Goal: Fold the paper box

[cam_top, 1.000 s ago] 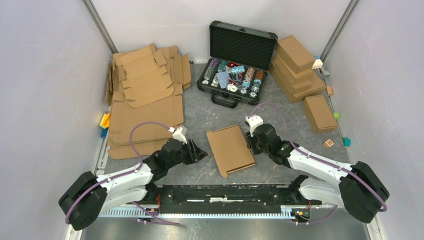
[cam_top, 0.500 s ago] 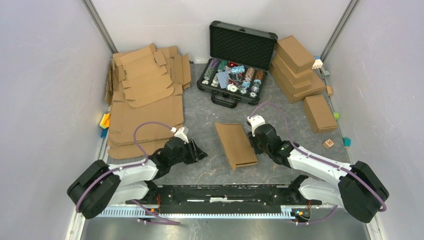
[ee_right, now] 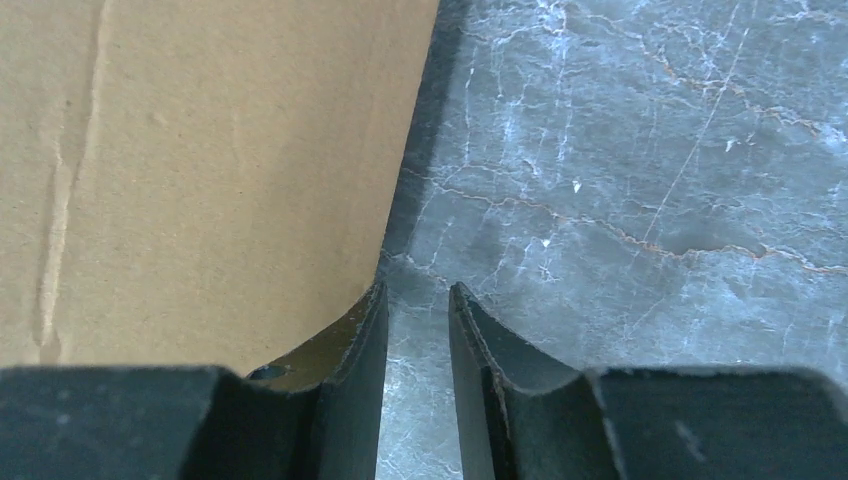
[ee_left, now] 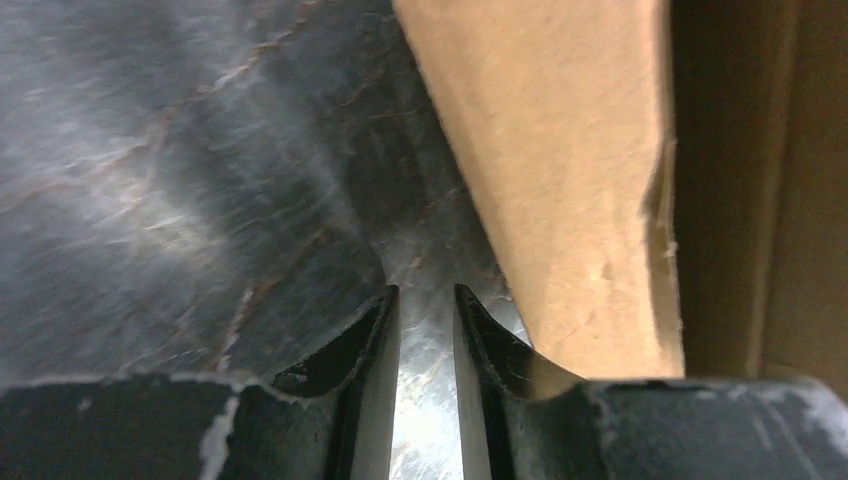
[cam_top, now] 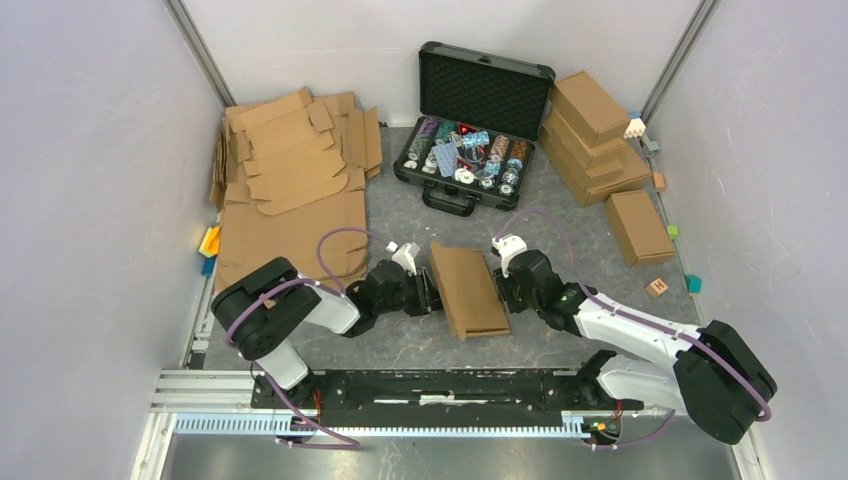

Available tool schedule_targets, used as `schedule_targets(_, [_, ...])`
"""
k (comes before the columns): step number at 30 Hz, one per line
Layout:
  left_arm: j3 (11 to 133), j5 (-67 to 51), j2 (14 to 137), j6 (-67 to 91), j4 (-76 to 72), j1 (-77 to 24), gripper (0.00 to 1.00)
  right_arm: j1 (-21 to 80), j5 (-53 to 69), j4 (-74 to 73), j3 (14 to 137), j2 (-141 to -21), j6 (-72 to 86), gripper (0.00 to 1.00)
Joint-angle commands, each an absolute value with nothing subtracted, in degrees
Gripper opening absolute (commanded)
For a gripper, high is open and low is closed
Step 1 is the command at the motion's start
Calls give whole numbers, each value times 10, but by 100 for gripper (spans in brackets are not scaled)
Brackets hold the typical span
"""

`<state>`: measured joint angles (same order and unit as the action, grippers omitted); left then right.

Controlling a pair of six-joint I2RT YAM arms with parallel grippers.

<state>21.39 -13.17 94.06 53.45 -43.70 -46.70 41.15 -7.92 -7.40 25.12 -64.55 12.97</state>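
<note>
The paper box (cam_top: 470, 290) is a shallow brown cardboard box at the table's middle, long side running front to back, seemingly tilted. My left gripper (cam_top: 432, 293) is at its left edge and my right gripper (cam_top: 503, 290) at its right edge, so the box sits between them. In the left wrist view the gripper (ee_left: 427, 300) is nearly shut with a narrow gap and nothing between the fingers; the box (ee_left: 560, 170) is just to its right. In the right wrist view the gripper (ee_right: 417, 298) is likewise nearly shut and empty; the box (ee_right: 200, 170) touches its left finger.
A pile of flat cardboard blanks (cam_top: 290, 190) lies at the back left. An open black case of chips (cam_top: 470, 150) stands behind the box. Finished brown boxes (cam_top: 595, 135) are stacked at the back right, one more (cam_top: 638, 225) nearer. Small coloured blocks (cam_top: 657, 287) lie by the walls.
My left arm has swung right and forward until its gripper reached the box's left edge. The box has turned and now looks narrower. The right gripper has barely moved.
</note>
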Motion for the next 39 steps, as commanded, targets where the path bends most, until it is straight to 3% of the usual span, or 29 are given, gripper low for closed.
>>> schedule_targets(1, [252,-122,922,526,-417,-489,32,415,-39,-62,249,-648,120,34])
schedule_targets(18, [277,-102,811,476,-289,-534,31,424,53,-65,263,-597,68,55])
schedule_targets(27, [332,-96,812,461,-228,-564,31,505,-33,-90,290,-641,77,56])
schedule_targets(39, [302,-55,737,452,-162,-564,35,502,-70,-105,257,-600,91,57])
